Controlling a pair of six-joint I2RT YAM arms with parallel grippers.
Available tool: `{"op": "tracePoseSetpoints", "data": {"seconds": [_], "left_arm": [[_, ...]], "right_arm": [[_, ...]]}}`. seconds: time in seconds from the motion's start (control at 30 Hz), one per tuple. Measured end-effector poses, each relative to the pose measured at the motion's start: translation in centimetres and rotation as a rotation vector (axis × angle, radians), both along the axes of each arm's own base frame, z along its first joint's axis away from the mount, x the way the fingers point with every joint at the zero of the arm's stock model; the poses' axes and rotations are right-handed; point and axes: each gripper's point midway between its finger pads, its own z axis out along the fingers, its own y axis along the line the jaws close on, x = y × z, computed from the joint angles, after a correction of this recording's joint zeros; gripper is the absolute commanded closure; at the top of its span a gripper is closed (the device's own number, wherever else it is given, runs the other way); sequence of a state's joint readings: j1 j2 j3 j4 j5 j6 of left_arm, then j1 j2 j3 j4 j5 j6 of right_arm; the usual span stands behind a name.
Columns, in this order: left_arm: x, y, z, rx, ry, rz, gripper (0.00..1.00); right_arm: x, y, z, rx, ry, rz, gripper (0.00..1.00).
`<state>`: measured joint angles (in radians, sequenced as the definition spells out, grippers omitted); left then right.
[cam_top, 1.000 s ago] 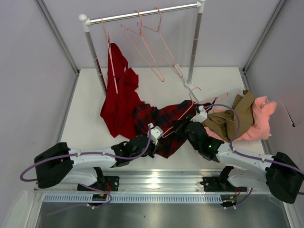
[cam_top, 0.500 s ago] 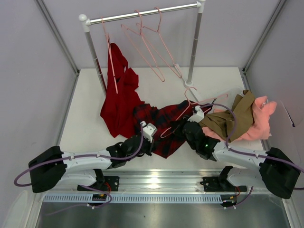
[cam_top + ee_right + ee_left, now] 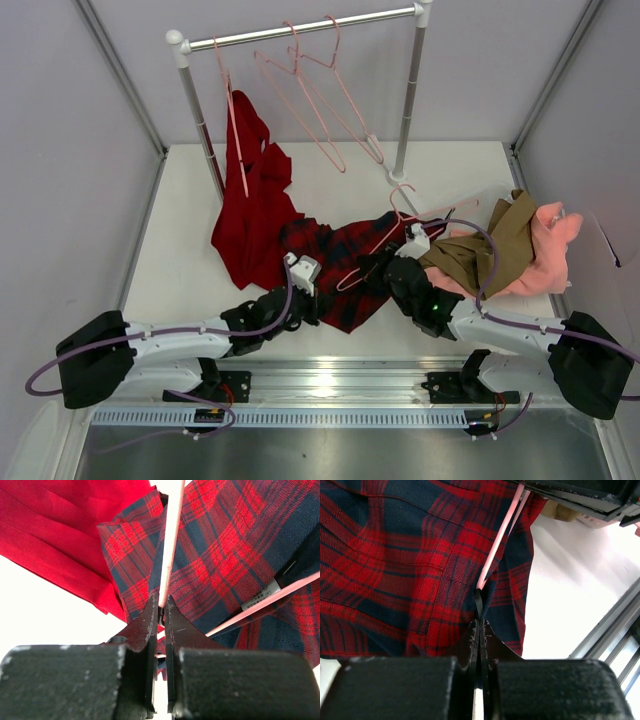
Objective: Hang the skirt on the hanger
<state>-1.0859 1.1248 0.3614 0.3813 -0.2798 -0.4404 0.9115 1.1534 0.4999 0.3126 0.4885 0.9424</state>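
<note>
The skirt (image 3: 340, 262) lies crumpled at mid-counter (image 3: 180, 250) with the hanger (image 3: 171, 540) across it. The left fingers (image 3: 470, 645), fully closed, pinch a fold of skirt edge, probably to steady the cloth. The right fingers (image 3: 145, 625), closed on the hanger's thin bar, appear to guide it into the waist.

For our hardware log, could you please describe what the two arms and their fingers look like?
Both the left arm and right arm have white links, bulky black joints and a looping purple cable. Their fingers are matte black, tapering to thin tips.
</note>
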Motion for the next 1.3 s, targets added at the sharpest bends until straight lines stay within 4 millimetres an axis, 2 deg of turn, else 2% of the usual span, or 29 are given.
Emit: {"op": "tracePoseSetpoints", "data": {"seconds": [0.13,0.3,0.37,0.4,0.5,0.57,0.67,0.7,1.07,1.3], "left_arm": [[0.0,0.0,-0.1,-0.011,0.016,0.014,0.93],[0.0,0.0,-0.6,-0.008,0.036,0.021,0.96],[0.0,-0.1,-0.8,-0.007,0.043,0.023,0.94],[0.0,-0.1,-0.8,-0.006,0.044,0.024,0.89],[0.0,-0.1,-1.1,-0.003,0.052,0.028,0.83],[0.1,0.0,-1.2,-0.001,0.052,0.034,0.82],[0.4,0.1,-1.3,0.006,0.047,0.051,0.91],[0.5,0.0,-1.4,0.007,0.046,0.055,0.99],[1.3,-0.5,-1.8,0.007,0.035,0.08,1.0],[2.1,0.3,-0.5,-0.024,0.034,0.16,1.0]], "right_arm": [[-0.2,0.2,0.0,0.0,0.0,0.007,1.0],[-0.3,0.3,-0.1,-0.001,0.002,0.012,1.0],[-0.4,0.3,-0.1,-0.003,0.003,0.013,1.0],[-0.4,0.3,-0.2,-0.004,0.005,0.013,1.0],[-0.5,0.3,-0.4,-0.006,0.008,0.013,1.0],[-0.5,0.3,-0.5,-0.009,0.01,0.012,1.0],[-0.5,0.3,-0.8,-0.016,0.015,0.012,1.0],[-0.5,0.3,-0.9,-0.018,0.016,0.012,1.0],[-0.5,0.1,-1.2,-0.025,0.02,0.005,1.0],[-0.9,0.1,-1.4,-0.032,0.03,0.013,1.0]]}}
